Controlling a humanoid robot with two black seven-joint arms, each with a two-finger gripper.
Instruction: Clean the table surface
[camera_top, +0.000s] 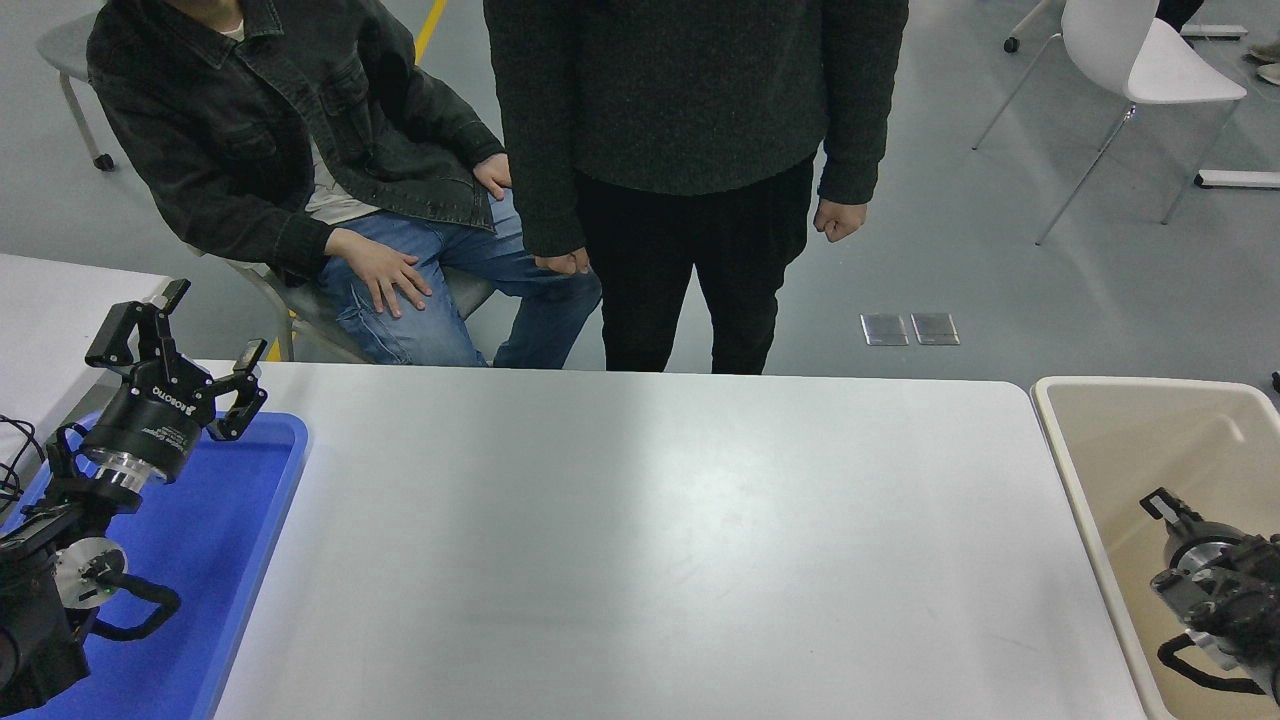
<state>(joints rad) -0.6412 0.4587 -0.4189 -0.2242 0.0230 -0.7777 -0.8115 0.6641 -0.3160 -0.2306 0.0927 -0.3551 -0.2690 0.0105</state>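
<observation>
The table surface (640, 540) is a wide, glossy white top with nothing lying on it. My left gripper (188, 352) is parked over the blue tray (230, 560) at the lower left, open and empty. My right gripper (1175, 512) hangs inside the beige bin (1075, 470) at the right edge, pointing away from me and low in the bin. From behind I cannot see how it is set or whether it holds anything.
A seated person in a dark jacket and jeans (300, 150) and a standing person in dark clothes (690, 150) are at the table's far side. A second white table (50, 310) lies at the far left. A white chair (1140, 60) stands on the floor behind.
</observation>
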